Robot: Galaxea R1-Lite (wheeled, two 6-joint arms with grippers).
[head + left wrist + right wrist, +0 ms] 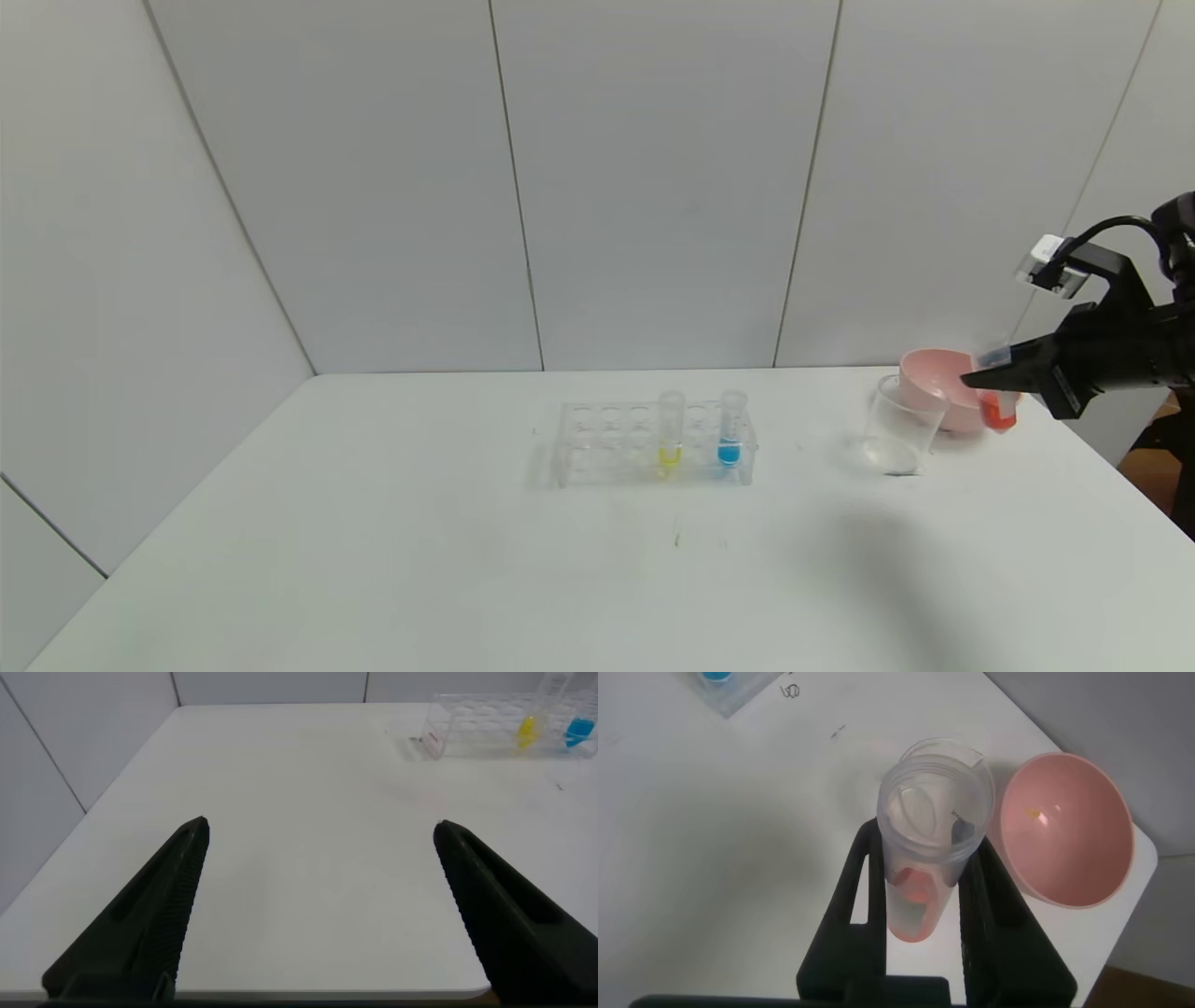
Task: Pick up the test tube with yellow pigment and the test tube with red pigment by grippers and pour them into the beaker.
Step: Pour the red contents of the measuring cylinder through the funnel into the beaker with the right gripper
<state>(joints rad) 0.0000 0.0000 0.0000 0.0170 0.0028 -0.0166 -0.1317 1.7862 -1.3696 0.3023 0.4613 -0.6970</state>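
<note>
We see the right gripper [980, 378] with its fingers clamped on the test tube with red pigment [997, 399], raised just beside the beaker [898, 425], near the table [373, 560] edge. The test tube with yellow pigment [670, 434] stands in the rack [607, 443], well apart from the beaker. The left gripper [318, 915] fingers are spread wide, holding nothing.

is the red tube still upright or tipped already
Roughly upright: red tube, held by the right gripper, keeps its liquid at the bottom.
</note>
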